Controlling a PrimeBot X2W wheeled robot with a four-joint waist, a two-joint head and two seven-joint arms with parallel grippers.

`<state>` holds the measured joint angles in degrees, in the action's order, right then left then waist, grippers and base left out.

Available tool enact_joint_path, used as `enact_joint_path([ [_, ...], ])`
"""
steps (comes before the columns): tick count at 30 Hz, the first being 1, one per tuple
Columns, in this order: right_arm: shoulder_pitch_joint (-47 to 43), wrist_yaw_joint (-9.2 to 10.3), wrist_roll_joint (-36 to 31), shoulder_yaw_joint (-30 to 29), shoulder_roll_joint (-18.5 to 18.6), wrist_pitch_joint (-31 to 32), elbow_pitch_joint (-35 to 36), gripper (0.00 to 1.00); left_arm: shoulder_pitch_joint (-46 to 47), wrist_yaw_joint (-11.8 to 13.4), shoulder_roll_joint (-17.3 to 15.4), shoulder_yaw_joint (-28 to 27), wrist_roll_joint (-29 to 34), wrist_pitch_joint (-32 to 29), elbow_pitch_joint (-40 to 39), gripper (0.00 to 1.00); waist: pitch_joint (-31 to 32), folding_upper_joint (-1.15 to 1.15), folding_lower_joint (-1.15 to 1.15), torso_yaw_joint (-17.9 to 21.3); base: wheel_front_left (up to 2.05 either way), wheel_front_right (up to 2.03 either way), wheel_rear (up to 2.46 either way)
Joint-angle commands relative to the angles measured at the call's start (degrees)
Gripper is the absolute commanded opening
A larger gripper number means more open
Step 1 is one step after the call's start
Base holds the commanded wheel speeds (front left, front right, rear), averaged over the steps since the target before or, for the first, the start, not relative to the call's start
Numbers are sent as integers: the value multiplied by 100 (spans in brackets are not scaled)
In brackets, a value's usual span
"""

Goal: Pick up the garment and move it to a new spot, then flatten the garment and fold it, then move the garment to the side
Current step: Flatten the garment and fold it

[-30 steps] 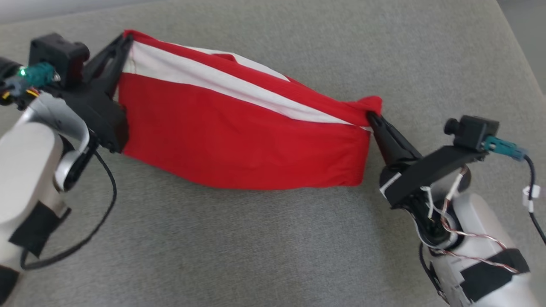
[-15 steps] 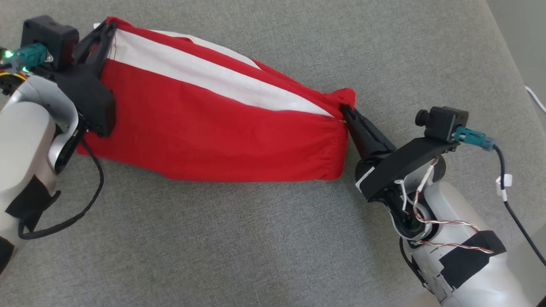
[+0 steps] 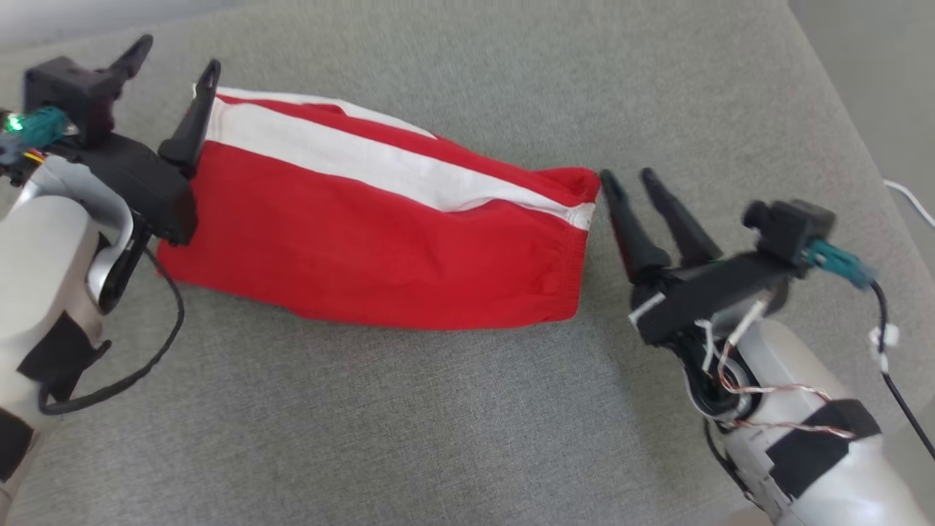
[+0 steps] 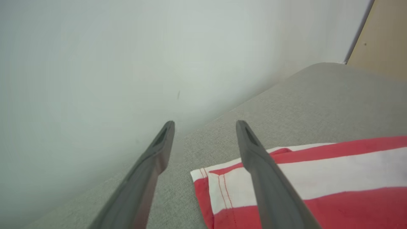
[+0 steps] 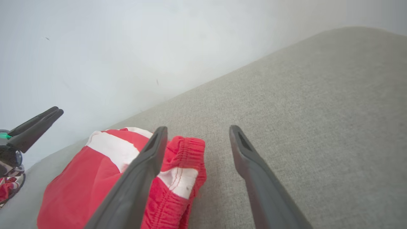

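right arm: my pale forearm with black tape sits lower right in the head view, and the wrist camera (image 3: 789, 223) is a bit blurred.
left arm: my forearm is at lower left, with a black cable (image 3: 169, 332) looping off it over the grey upholstered surface (image 3: 438, 424).
right gripper (image 3: 627, 175): my fingers are spread wide with nothing between them. The inner tip is just beside the garment's gathered right end; can't tell if it touches.
right wrist view: my gripper (image 5: 197, 128) is spread over bare grey fabric, and the left finger crosses in front of the bunched red end.
garment (image 3: 380, 241): lies flat-ish on the grey surface between my two grippers. It's red with a wide white band along the far edge. No number visible.
left gripper (image 3: 177, 53): my fingers are splayed and hold nothing. One finger sits at the garment's left edge by the white band, the other out over the grey surface.
left wrist view: my gripper (image 4: 205, 123) is open, with the garment (image 4: 334, 171) corner under the right finger.
far: pale wall (image 4: 95, 63) behind the surface.
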<state>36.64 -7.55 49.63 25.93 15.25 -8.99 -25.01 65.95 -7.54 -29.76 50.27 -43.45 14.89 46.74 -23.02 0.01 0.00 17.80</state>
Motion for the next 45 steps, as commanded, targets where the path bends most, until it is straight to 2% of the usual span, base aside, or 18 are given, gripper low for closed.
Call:
enact_joint_path([
  [1,-123,9,-101,-34,87,-152,5,100,-97,30,-22,-147,22,36,-151,100,215,-1,0,-81,0,0,0],
  [5,-456,9,-467,-320,185,-525,-39,100,-780,235,-44,-818,327,29,-817,100,447,-1,0,-185,0,0,0],
  [9,-849,9,-1370,-858,227,-625,114,100,-1603,511,7,-1278,877,30,-1487,100,594,-1,0,-266,0,0,0],
  [13,-1532,9,-1948,-1770,-287,-613,795,100,-2309,784,164,-1647,1265,32,-2001,100,651,-1,0,-307,0,0,0],
  [16,-2022,9,-2445,-2180,-642,-613,1249,100,-2791,852,389,-1906,1427,31,-2233,100,668,-1,0,-334,0,0,0],
  [21,-2581,9,-2894,-2425,-1070,-615,1543,100,-3243,652,744,-2234,1533,31,-2124,100,676,-1,0,-328,0,0,0],
  [26,-2748,9,-2916,-2381,-1225,-615,1610,100,-3189,401,923,-2478,1602,32,-1613,100,612,-1,0,-202,0,0,0],
  [32,-2581,10,-2824,-2138,-1239,-616,1558,100,-2723,151,859,-2551,1484,0,-587,100,450,-1,0,96,0,0,0],
  [38,-2552,10,-2686,-2049,-1240,-616,1517,100,-2263,48,814,-2395,1442,-162,169,100,350,-1,0,285,0,0,0],
  [45,-2599,10,-2688,-2036,-1244,-616,1423,100,-1987,9,968,-2203,1235,-870,1035,100,424,-1,0,321,0,0,0],
])
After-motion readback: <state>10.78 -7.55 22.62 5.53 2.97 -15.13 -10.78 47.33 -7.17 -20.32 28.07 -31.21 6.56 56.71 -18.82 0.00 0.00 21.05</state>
